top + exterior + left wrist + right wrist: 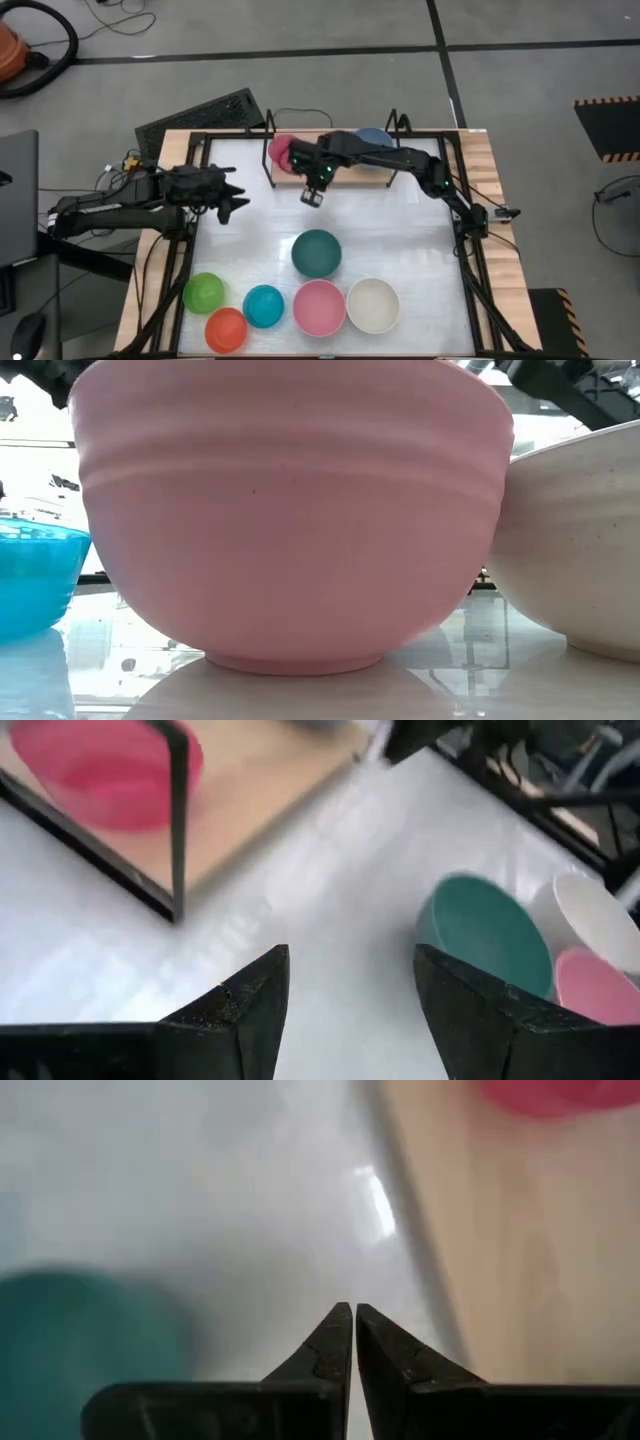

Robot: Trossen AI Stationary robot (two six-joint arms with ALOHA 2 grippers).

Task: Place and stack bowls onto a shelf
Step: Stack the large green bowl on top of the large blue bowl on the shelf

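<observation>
Magenta (281, 152) and grey-blue (372, 137) bowls are already sitting on the shelf (345, 172), so placing looks begun. Six more are waiting on the table away from the shelf: teal (317, 252) nearest it, then green (204, 292), orange (226, 329), cyan (264, 305), pink (319, 306) and cream (373, 304) farther off. Right gripper (313, 194) is hanging just off the shelf's front edge, fingers pressed together and empty, teal bowl beyond its tips. Left gripper (233, 201) is waiting beside the shelf's end, fingers spread, holding nothing.
</observation>
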